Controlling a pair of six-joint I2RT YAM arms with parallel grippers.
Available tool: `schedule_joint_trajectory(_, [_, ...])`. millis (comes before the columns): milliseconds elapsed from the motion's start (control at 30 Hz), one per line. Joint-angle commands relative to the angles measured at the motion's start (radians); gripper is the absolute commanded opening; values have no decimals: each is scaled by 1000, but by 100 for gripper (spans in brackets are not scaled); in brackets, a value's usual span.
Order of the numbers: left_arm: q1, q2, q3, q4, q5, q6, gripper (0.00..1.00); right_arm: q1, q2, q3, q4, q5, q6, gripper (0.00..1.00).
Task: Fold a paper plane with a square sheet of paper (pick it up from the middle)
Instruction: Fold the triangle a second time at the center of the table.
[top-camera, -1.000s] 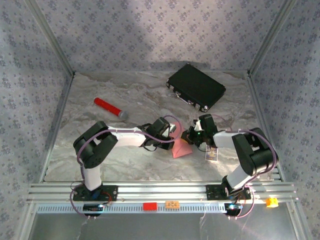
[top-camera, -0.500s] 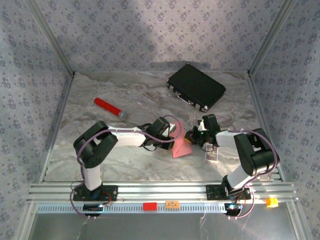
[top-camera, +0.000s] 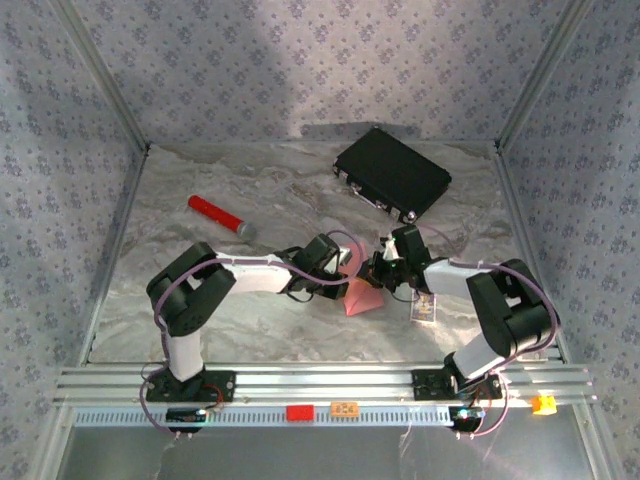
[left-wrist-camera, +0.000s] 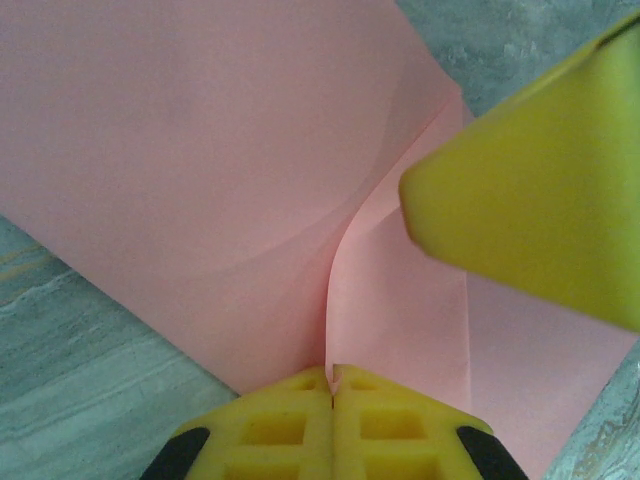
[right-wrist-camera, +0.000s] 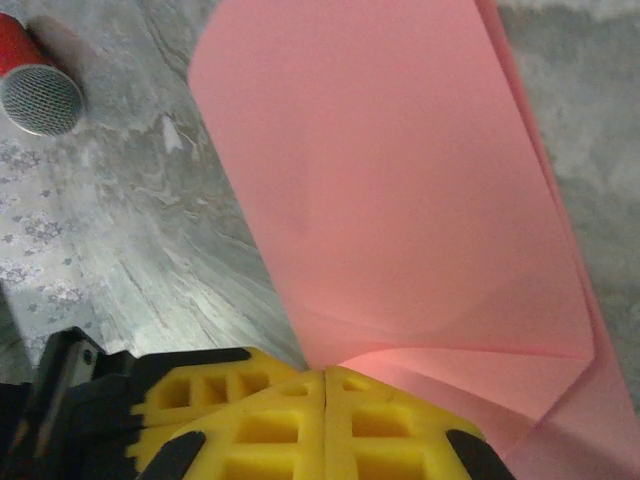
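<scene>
Top external view: the salmon-pink square sheet of thin paper (top-camera: 362, 297) lies mid-bench (top-camera: 290, 330), caught between the 2 arms. It spreads from both sets of jaws toward the near edge as a partly folded wedge.

The left jaws are fully closed on it. In the left wrist view the yellow pads (left-wrist-camera: 275, 430) meet, and a raised ridge of paper comes out from between them. The ridge curves away ahead and to the right, toward the right arm's yellow fingertip (left-wrist-camera: 520, 190), which sits close over the sheet. The right jaws are likewise pressed together on the paper. In the right wrist view the sheet fans out straight ahead of them, with a 2nd layer tucked along its right edge.

The coming move probably turns on that short ridge. It runs from the left jaws past the right fingertip to the sheet's far edge, so the left arm is nearer, and most of the sheet hangs ahead of both.

A red cylinder with a grey mesh cap (top-camera: 220, 217) rests well off to the left of the left jaws. A black rectangular case (top-camera: 391, 173) lies beyond the right jaws, well apart. A small printed card (top-camera: 426, 310) lies near the right jaws on their near side, and it looks like the only thing a sweep could brush.
</scene>
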Motion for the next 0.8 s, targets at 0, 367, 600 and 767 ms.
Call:
schedule_joint_trajectory(0, [11,16,-19,-59,-2,22,5,6,26,-38,18,-16,25,6])
schedule_joint_trajectory(367, [29,-61,-11,-79,-53,-19,20,5,57,-90,0,67,41,0])
schedule_joint_trajectory(600, [52,-195,-22,-137,-130,-73,37,5,54,-96,14,70,57,0])
schedule_joint_trajectory(767, [52,-236,-30,-114,-38,-125,27,8,52,-112,39,82,87,0])
